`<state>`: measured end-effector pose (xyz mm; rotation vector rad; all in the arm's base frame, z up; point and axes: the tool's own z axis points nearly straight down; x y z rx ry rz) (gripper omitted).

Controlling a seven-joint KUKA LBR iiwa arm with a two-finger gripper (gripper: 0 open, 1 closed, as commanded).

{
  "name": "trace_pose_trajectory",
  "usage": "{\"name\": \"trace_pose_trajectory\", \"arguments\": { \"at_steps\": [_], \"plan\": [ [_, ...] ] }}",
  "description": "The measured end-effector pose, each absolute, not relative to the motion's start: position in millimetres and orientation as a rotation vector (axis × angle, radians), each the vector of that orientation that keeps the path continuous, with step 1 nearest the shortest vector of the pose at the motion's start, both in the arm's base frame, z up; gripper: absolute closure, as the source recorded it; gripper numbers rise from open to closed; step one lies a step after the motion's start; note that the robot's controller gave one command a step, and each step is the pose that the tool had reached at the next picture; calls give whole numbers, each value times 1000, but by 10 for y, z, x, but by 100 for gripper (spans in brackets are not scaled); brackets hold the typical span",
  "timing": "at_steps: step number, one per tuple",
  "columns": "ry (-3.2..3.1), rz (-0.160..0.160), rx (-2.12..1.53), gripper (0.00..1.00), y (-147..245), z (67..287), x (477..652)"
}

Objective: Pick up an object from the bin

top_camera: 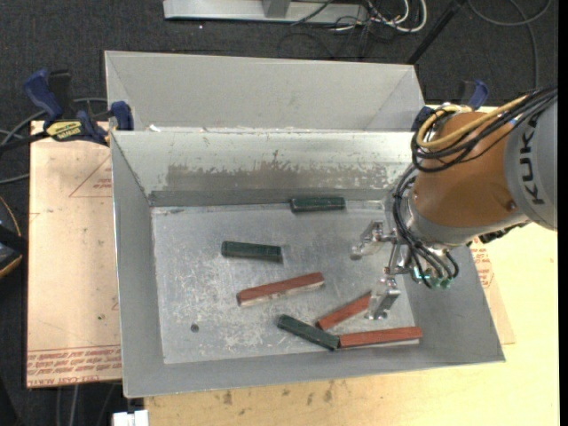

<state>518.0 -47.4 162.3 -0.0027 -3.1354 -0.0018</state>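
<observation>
Your arm (538, 171) comes in from the right of the view and bends down, so its wrist faces down and toward the left. An orange cover (457, 185) wraps the wrist. You can see cables (441, 131) looped over the top of that cover, and a bundle of dark ones hangs under its lower left edge. The tool (377, 272) juts out below the cover, toward the left. Its two metal fingers (388, 302) stand well apart with a plain gap between them. One lies nearer the top of the view, the other nearer the bottom, and both tips point left and down.
</observation>
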Motion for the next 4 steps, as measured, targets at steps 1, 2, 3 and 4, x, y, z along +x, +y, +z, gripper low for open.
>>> {"name": "trace_pose_trajectory", "arguments": {
  "at_steps": [1,2,3,4],
  "plan": [
    [-3142,-1,-1,0,-474,1653,5197],
    [-3140,-2,213,100,-546,759,5197],
    [-3140,-2,213,100,-545,759,5197],
    [-3141,-1,171,100,-391,2107,5204]
  ]
}}
